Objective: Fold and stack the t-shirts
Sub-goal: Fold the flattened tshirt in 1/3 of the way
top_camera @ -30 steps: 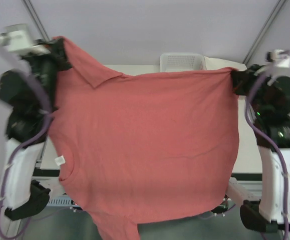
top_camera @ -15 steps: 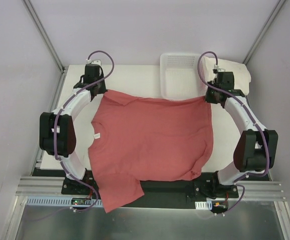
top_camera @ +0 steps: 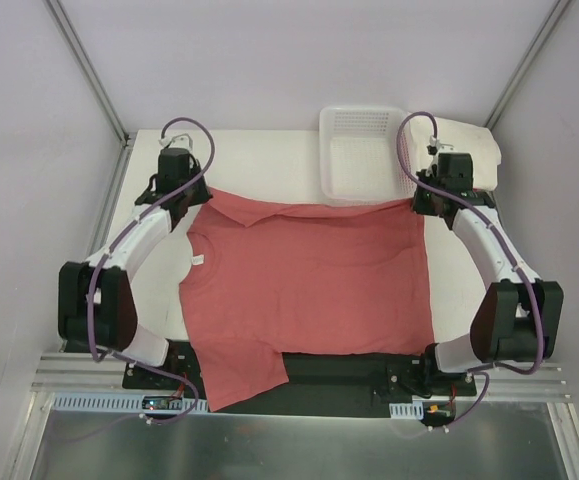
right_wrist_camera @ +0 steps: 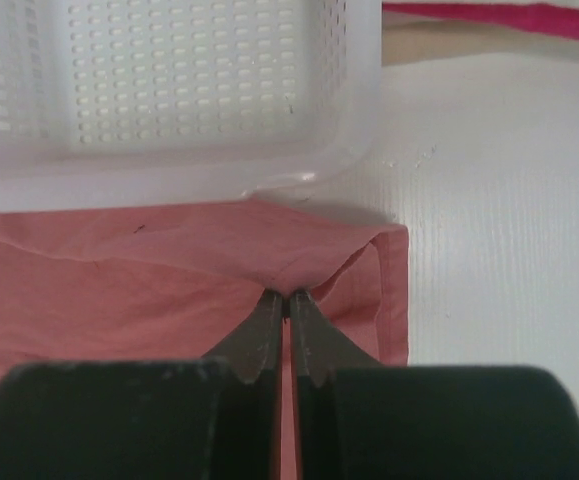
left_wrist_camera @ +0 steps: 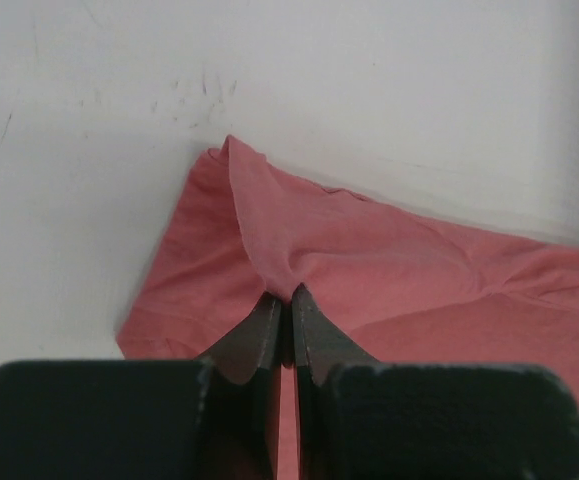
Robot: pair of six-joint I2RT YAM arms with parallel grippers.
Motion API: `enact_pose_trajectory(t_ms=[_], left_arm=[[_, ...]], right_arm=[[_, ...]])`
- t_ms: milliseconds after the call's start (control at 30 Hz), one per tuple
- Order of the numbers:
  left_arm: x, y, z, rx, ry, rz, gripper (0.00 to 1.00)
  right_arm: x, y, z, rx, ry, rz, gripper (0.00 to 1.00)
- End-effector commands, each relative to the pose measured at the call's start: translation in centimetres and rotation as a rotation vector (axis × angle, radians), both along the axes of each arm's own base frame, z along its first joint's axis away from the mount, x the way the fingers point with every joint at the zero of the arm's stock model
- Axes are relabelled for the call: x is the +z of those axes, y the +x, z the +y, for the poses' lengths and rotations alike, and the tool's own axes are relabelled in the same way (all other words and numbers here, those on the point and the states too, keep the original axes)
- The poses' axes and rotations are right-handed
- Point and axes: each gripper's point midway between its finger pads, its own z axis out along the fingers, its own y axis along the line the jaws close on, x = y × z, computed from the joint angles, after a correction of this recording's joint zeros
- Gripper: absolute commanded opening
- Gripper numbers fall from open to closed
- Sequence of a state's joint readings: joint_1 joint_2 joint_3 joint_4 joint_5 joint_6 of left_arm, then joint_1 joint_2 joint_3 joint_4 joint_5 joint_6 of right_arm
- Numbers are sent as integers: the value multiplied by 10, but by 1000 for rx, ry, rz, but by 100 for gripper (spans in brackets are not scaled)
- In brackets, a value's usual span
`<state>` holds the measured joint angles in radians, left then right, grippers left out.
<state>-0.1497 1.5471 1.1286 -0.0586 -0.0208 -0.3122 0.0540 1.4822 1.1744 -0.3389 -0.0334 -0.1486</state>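
Salmon t-shirt, aloft 1 sec earlier, was down past table near edge, far edge still being lowered; left gripper & right gripper pinched its far corners; not yet fold-ready.

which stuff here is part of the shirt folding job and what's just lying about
Job: salmon-red t-shirt, pinched by left gripper and right gripper; cream-white t-shirt; pink-red t-shirt, edge only.
Lying about: white lattice basket.

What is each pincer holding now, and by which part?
Both pinch the red shirt: left pincer its far left corner, right pincer its far right corner.
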Motion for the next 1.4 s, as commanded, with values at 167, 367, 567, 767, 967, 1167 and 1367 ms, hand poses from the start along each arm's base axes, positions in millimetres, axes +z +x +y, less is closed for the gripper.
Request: enact_pose_trajectory(t_ms=[167,367,567,767,967,1167,1367], left_arm=[[15,-80,10,126,-145,-34,0],[2,-127,5,148,-246,4,0],[-1,-166,-1,148,-332,36,0],[-6,-195,-7,145,-403,76,0],[-12,-222,-12,140,-449,134,0],[-44,-249,-9,180,-445,247,0],[-68,-281,-19,169,-498,366,37]], right_arm=[[19,-39,-5,-30,16,-22,1],[10,-53,-6,-44,16,13,1],[4,-70,-17,-99,-15,44,1],[-2,-86,-28,-162,-53,90,2],[-10,-94,-29,-168,-56,131,4],[-31,-110,-33,-204,-70,214,6],[-58,-154,-57,-379,-154,363,42]])
